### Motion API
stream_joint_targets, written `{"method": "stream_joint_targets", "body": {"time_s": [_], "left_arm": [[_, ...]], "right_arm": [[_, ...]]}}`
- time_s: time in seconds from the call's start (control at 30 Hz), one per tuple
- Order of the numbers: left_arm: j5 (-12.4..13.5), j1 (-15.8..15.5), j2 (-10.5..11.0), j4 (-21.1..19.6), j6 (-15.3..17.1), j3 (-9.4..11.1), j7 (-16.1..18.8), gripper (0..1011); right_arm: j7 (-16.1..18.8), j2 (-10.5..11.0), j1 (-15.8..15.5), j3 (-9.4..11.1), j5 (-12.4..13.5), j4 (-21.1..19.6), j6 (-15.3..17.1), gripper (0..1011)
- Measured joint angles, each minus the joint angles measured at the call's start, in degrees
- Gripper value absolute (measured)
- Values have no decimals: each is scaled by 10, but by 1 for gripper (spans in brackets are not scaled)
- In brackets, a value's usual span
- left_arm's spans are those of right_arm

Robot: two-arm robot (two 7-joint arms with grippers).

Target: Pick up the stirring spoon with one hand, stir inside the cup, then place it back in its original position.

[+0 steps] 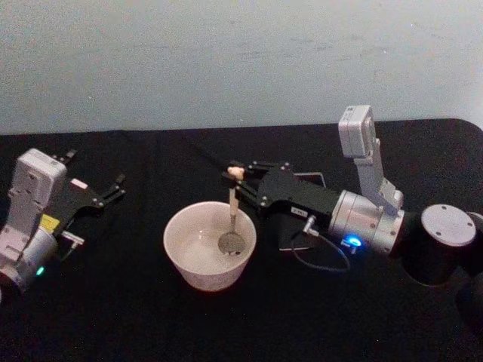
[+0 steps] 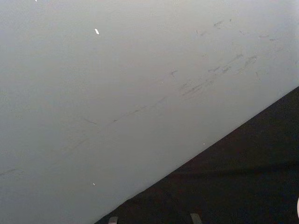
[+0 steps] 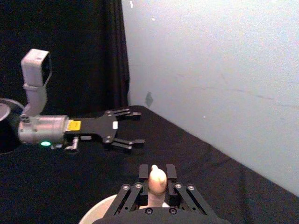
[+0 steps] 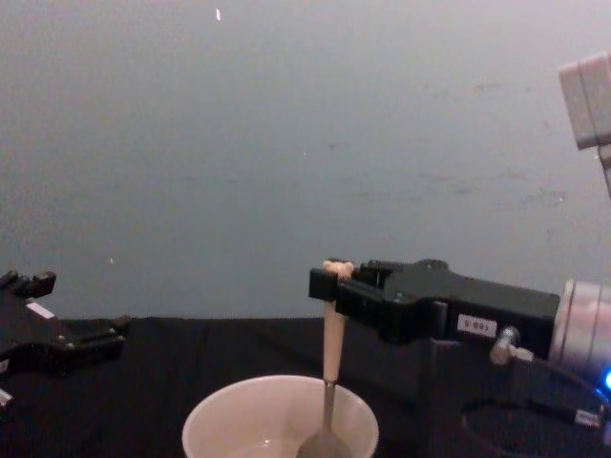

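Note:
The cream-white cup [image 1: 198, 260] stands at the table's middle. The stirring spoon [image 1: 232, 207] hangs upright in it, with its metal bowl [image 1: 230, 243] low inside the cup. My right gripper [image 1: 235, 179] reaches in from the right and is shut on the spoon's beige handle just below the bear head [image 3: 157, 176]. From the chest, the handle [image 4: 333, 334] drops from the right gripper [image 4: 329, 281] into the cup [image 4: 229, 420]. The dark grey holder [image 4: 449, 382] stands under the right arm, mostly hidden. My left gripper [image 1: 94, 175] rests open at the far left, apart from the cup.
The table wears a black cloth [image 1: 113, 317] and ends at a pale wall [image 1: 226, 60] behind. A thin cable [image 1: 324, 253] loops beside the right wrist. In the right wrist view the left gripper [image 3: 140, 128] shows across the table with fingers spread.

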Motion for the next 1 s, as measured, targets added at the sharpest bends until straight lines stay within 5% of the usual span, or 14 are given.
{"method": "stream_joint_targets", "body": {"time_s": [0.57,1.0], "left_arm": [[0,0,0,0,0,0,0,1001],[0,0,0,0,0,0,0,1002]], "right_arm": [[20,-14,-7,-34,8,-9,11,214],[-6,-64,41,-52,-22,66,8,215]]}}
